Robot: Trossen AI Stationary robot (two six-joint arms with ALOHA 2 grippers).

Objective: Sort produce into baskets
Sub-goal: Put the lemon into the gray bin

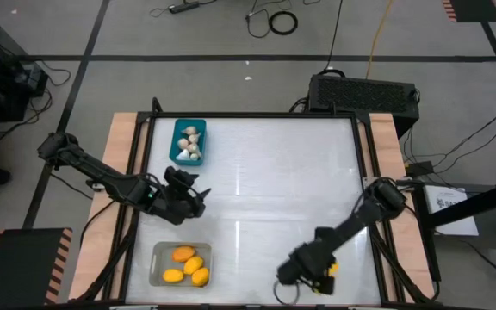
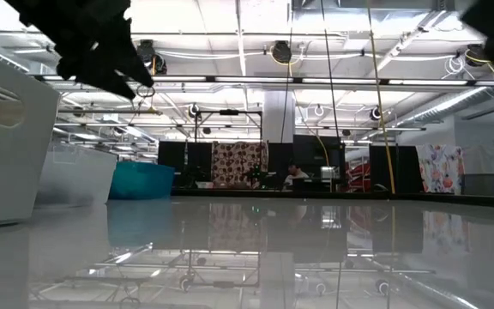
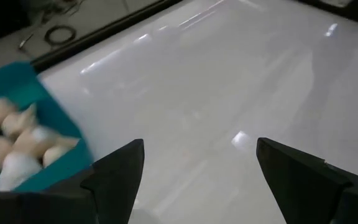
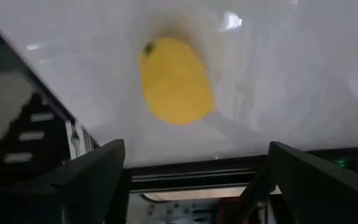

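A teal basket [image 1: 188,140] at the far left holds whitish garlic bulbs [image 3: 17,146]. Near the front left, a pale grey-white basket [image 1: 180,264] holds several orange-yellow lemons [image 1: 188,263]. My left gripper [image 1: 192,200] [image 3: 197,149] hangs open over bare table between the two baskets, with nothing between its fingers. My right gripper [image 1: 300,277] [image 4: 194,155] is open above the table's near edge. One lemon [image 4: 176,81] lies on the table just ahead of its fingers, untouched. It shows in the high view as a yellow spot [image 1: 330,269] beside the gripper.
A black box with cables [image 1: 364,90] stands beyond the table's far right corner. The table's dark frame [image 4: 185,171] runs close under my right gripper. The white tabletop [image 1: 274,172] lies bare between the arms. Beyond the table is a workshop room, seen in the low view.
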